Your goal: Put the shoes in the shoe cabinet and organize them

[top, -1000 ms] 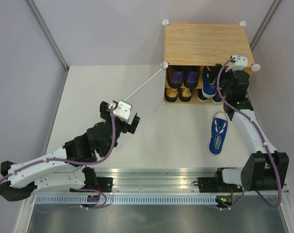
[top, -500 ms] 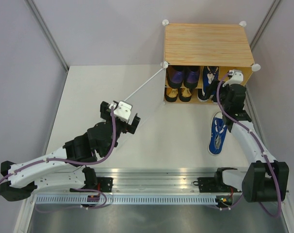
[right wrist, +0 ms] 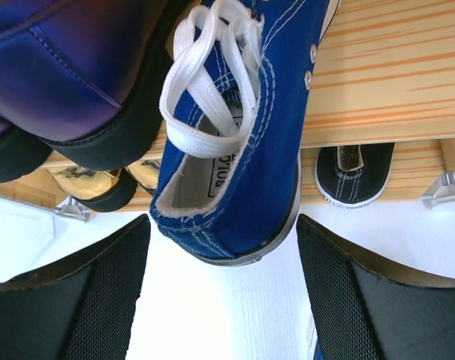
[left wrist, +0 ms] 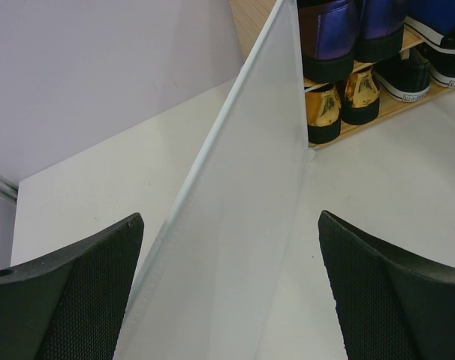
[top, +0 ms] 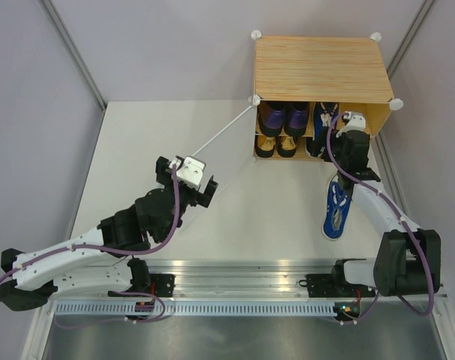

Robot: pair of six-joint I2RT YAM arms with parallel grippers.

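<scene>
The boxy light wood-grain shoe cabinet [top: 317,67] holds glossy dark purple dress shoes [left wrist: 340,30] and one blue canvas sneaker [right wrist: 235,127] with white laces on the upper shelf. Shiny gold shoes [left wrist: 340,105] and black shoes [left wrist: 411,73] occupy the lower shelf. The second blue sneaker [top: 336,210] lies on the white tabletop [top: 250,210]. The flat white door panel [left wrist: 235,225] stands open between the fingers of the left claw [left wrist: 227,300], which is released. The right claw [right wrist: 224,292] is released and empty, at the shelved sneaker's heel.

A: What is carried by the table [top: 235,217]?
B: The shoe cabinet [top: 317,67] is seated at the far right; one blue sneaker [top: 335,214] (laces up) is laid just before it.
</scene>
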